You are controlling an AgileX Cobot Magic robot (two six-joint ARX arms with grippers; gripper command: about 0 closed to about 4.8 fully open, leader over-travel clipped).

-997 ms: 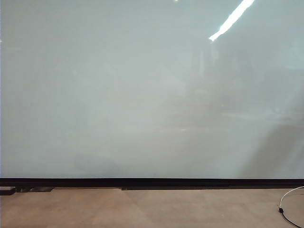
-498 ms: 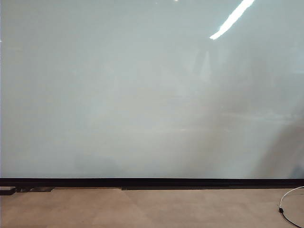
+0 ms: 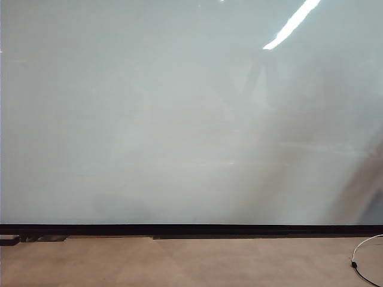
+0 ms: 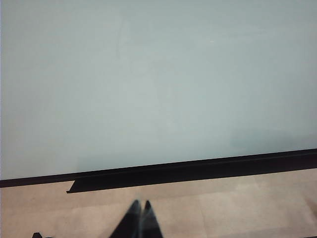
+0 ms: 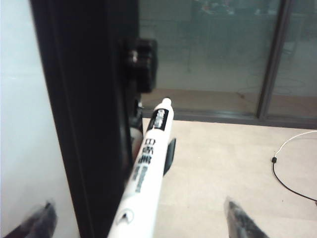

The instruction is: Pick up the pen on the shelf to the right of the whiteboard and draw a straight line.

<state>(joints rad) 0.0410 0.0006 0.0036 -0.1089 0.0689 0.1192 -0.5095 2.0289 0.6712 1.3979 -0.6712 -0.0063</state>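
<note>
Glossy whiteboard [image 3: 179,119] stayed blank, its right-edge shadow shifted since earlier; right gripper [image 5: 138,218] gaped wide around the pen [image 5: 146,183]; left gripper [image 4: 140,220] pinched together, cropped.

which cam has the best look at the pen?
Right wrist view: the pen fills the centre, lying beside the whiteboard's dark edge, between the open right gripper's fingertips and untouched. The exterior and left wrist views don't show it.

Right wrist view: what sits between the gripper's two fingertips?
The pen lies lengthwise between the open right gripper's fingertips, apart from both and not gripped. The left gripper is shut near the whiteboard.
</note>
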